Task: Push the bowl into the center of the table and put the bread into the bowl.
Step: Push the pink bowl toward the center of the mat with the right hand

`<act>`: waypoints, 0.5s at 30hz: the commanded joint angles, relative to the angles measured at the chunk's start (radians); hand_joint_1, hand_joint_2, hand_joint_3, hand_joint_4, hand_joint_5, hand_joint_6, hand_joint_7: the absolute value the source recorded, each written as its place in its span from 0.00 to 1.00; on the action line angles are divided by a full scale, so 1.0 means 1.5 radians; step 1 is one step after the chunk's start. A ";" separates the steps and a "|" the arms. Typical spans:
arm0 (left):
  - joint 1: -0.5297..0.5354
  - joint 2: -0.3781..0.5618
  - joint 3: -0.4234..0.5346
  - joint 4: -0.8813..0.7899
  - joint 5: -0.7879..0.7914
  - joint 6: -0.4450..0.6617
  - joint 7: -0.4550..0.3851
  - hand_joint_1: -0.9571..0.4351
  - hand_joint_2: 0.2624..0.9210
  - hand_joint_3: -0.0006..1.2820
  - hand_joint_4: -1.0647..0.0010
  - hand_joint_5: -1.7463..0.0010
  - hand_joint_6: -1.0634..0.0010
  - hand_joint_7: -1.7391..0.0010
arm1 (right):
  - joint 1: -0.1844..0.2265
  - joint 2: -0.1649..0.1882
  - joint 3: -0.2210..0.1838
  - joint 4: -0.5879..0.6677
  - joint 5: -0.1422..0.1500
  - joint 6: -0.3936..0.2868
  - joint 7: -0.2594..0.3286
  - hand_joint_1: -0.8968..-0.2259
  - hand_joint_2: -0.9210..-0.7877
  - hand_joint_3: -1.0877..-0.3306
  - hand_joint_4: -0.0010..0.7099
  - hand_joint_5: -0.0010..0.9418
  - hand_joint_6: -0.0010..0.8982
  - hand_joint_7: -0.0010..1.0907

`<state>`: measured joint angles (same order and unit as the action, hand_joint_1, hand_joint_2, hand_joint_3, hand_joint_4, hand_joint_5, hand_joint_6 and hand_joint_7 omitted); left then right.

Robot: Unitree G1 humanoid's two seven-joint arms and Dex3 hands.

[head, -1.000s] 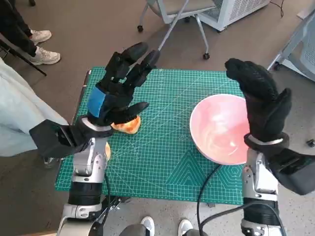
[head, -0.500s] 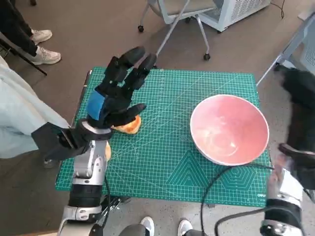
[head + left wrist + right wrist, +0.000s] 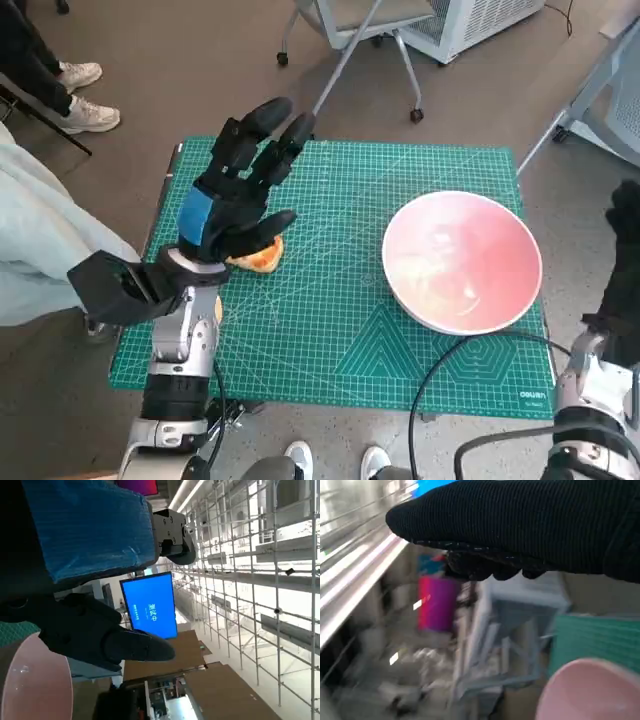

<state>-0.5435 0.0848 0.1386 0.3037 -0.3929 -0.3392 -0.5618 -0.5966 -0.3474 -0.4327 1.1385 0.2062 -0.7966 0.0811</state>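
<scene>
The pink bowl (image 3: 462, 262) is seen on the right side of the green mat (image 3: 330, 330), close to its right edge and well apart from the middle. The bowl is empty. The right hand (image 3: 628, 245) is found just beside the bowl, outside the right edge of the table, so this hand is the nearer one for the push. From the hand, the bowl lies to the left, and the push would probably have to go leftward, toward the center of the mat. Whether the fingers of the right hand are spread or curled cannot be told; the glove is cut by the frame edge, and in the right wrist view it is only a dark band.

The bread (image 3: 256, 255) lies on the left part of the mat, directly under the left hand (image 3: 228, 212). The fingers of this hand are spread and raised, and nothing is gripped.
</scene>
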 commanded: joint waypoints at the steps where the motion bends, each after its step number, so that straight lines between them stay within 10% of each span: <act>1: 0.009 0.002 0.004 -0.003 0.001 -0.005 0.004 0.32 1.00 0.19 0.80 0.99 1.00 0.65 | -0.002 0.010 -0.002 0.049 0.006 0.038 0.003 0.56 0.00 0.36 0.22 0.00 0.19 0.30; 10: 0.012 0.007 0.003 -0.012 0.002 -0.003 0.005 0.32 1.00 0.19 0.80 0.99 1.00 0.65 | -0.010 0.025 0.025 0.085 -0.024 0.086 -0.018 0.53 0.00 0.38 0.21 0.00 0.20 0.26; 15: 0.018 0.011 0.002 -0.020 0.004 -0.002 0.007 0.32 1.00 0.19 0.80 0.99 1.00 0.65 | -0.030 0.054 0.015 0.094 -0.002 0.128 0.001 0.52 0.00 0.36 0.21 0.00 0.20 0.25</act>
<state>-0.5301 0.0916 0.1386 0.2951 -0.3917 -0.3392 -0.5536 -0.6281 -0.3004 -0.4037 1.2582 0.1869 -0.6535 0.0701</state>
